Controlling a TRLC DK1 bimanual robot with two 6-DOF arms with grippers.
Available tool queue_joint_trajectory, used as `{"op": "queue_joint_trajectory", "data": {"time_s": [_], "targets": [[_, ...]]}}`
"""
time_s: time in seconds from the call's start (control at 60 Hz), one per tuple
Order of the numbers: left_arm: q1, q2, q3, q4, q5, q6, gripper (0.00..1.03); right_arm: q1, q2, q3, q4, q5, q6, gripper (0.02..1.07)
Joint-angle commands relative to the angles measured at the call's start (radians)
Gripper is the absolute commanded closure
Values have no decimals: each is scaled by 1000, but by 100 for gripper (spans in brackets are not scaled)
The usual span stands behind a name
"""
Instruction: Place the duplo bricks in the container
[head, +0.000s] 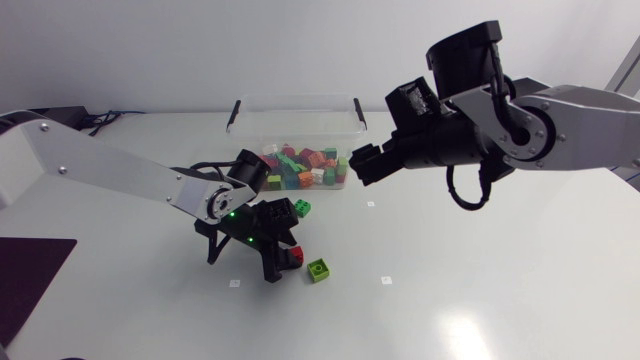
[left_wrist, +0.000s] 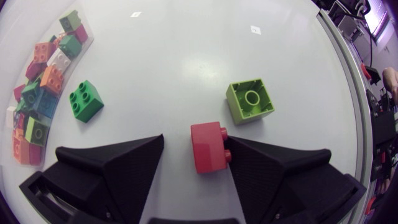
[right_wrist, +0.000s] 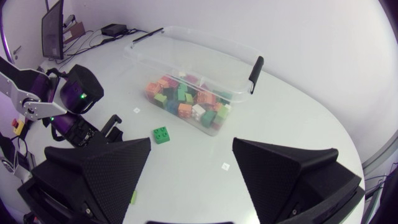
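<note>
My left gripper (left_wrist: 194, 142) is low over the table, open, with a red brick (left_wrist: 208, 146) lying on its side between the fingers. The brick rests against one finger, and a gap separates it from the other. In the head view the gripper (head: 283, 252) covers most of the red brick (head: 292, 256). A lime brick (left_wrist: 250, 101) lies upside down just ahead, and a green brick (left_wrist: 86, 101) stands upright nearer the container (head: 300, 122). My right gripper (right_wrist: 191, 146) hangs open and empty above the table, by the container's right end (head: 362, 165).
The clear plastic container (right_wrist: 205, 53) with black handles stands at the back middle and holds several coloured bricks (right_wrist: 186, 102). My left arm (right_wrist: 68, 99) shows in the right wrist view beside the green brick (right_wrist: 161, 134). A dark mat (head: 30, 280) lies at the front left.
</note>
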Motion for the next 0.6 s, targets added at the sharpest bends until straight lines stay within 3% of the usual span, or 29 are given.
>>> {"op": "queue_joint_trajectory", "data": {"time_s": [0.0,0.033,0.267,0.583], "targets": [[-14,36,22,3,0,-27,62,14,-18,-58,9,-14,-2,11],[-14,36,22,3,1,-28,66,17,-18,-73,7,-19,1,11],[-6,17,9,1,3,-24,68,80,25,-162,23,-19,26,11],[57,-131,-53,-11,3,-28,69,184,180,-137,1,3,44,11]]}}
